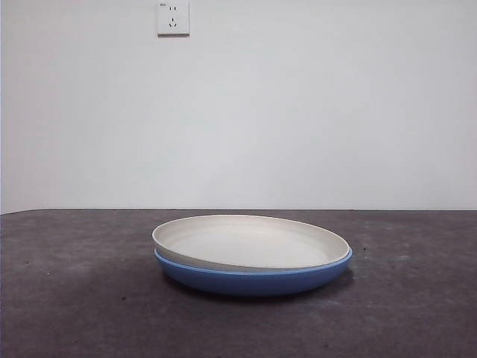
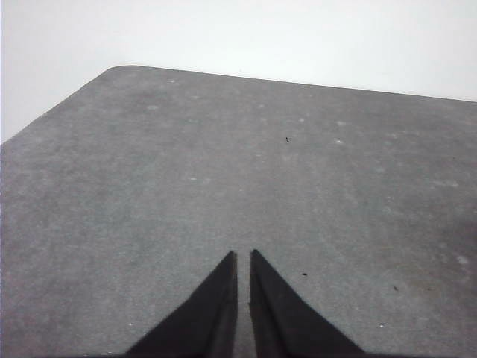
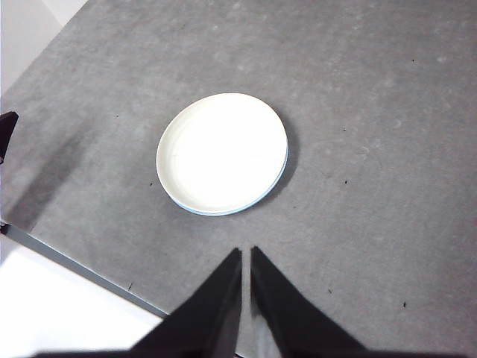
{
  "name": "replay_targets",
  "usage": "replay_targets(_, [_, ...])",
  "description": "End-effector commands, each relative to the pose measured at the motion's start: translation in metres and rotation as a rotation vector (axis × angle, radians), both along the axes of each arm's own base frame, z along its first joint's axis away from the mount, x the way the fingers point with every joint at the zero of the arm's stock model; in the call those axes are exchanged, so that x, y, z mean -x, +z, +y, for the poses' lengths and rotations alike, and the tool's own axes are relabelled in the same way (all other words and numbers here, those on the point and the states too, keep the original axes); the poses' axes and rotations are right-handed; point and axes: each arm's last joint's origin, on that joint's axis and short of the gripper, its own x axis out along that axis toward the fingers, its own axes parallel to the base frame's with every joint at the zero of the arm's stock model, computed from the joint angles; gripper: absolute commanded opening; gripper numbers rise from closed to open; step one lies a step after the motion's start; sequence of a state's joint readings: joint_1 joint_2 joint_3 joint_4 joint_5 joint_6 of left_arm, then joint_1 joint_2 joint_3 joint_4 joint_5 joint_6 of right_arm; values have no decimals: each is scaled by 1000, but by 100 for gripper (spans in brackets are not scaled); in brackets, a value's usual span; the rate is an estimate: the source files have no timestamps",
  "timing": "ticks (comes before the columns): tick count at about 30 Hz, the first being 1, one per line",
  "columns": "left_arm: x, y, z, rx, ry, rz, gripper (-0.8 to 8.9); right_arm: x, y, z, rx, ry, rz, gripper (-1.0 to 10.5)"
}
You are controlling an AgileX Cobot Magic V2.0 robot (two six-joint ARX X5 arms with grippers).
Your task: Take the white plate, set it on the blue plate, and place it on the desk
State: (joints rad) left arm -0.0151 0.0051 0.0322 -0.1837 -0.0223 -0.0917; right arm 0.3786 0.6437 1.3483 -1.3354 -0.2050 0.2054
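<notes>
matte cream white plate point(image 1: 250, 242) nested slightly askew in glossy blue plate point(image 1: 253, 280); both tools pressed together, empty

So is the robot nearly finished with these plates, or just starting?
Stacking looks done: the white plate sits nested in the blue plate, slightly askew. Nothing is in hand: both the left gripper and the right gripper are shut, empty and well away. Possibly left: setting a plate back on the desk.

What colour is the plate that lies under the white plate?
Blue plate, glossy medium blue; the front view shows it best.
</notes>
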Motion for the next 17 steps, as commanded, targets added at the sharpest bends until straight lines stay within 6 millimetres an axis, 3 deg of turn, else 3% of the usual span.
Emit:
replay_targets(1, [-1, -7, 0, -2, 2, 25, 28, 3, 0, -1, 21, 8, 27, 18])
replay_targets(13, [-1, -7, 0, -2, 2, 25, 28, 5, 0, -3, 19, -25, 16, 18])
replay_targets(17, [-1, -7, 0, -2, 2, 24, 28, 7, -5, -8, 94, -105, -149, 18])
